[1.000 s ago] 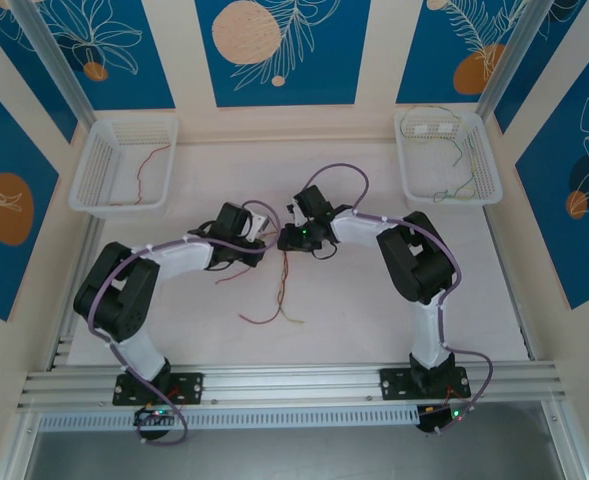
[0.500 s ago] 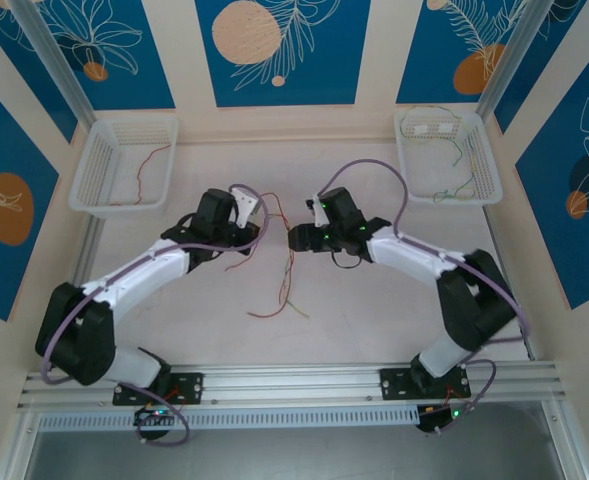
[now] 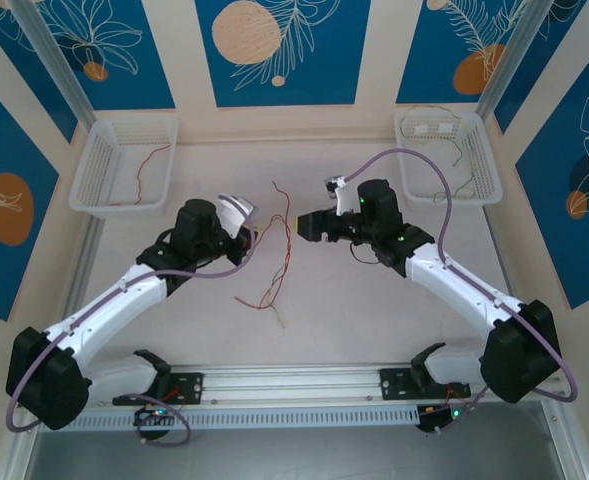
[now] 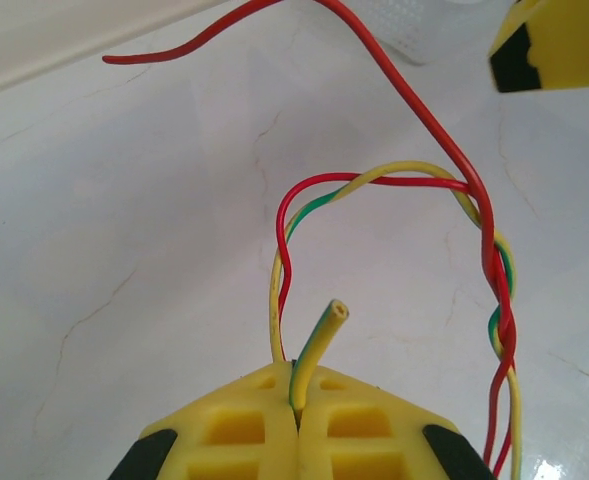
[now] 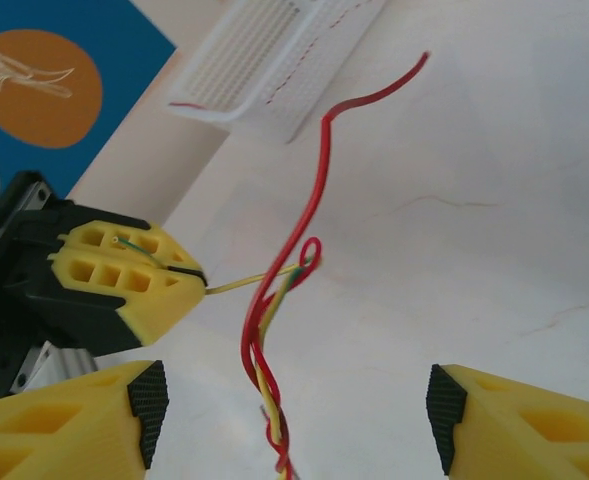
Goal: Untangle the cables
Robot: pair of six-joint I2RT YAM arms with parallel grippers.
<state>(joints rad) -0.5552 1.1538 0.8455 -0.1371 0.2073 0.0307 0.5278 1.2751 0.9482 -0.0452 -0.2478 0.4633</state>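
Observation:
A red cable [image 4: 414, 100] and a yellow-green cable [image 4: 319, 345] are twisted round each other and hang over the table [image 3: 354, 310] between the arms. In the top view the twisted cables [image 3: 286, 245] trail down to the table. My left gripper [image 4: 296, 402] is shut on the yellow-green cable close to its cut end. My right gripper [image 5: 294, 420] stands open just right of the twist, and the twisted cables [image 5: 262, 350] hang just in front of its fingertips. The left gripper [image 5: 124, 275] shows in the right wrist view, pulling the yellow strand sideways.
A white basket [image 3: 86, 165] at the back left holds a red wire [image 3: 154, 165]. Another white basket [image 3: 489, 170] at the back right holds pale yellow-green wires [image 3: 456, 150]. Patterned blue walls close in the table on three sides.
The right gripper has opened and drawn back to the right. The left gripper has moved up with the yellow-green cable. Both arms have lifted higher over the table.

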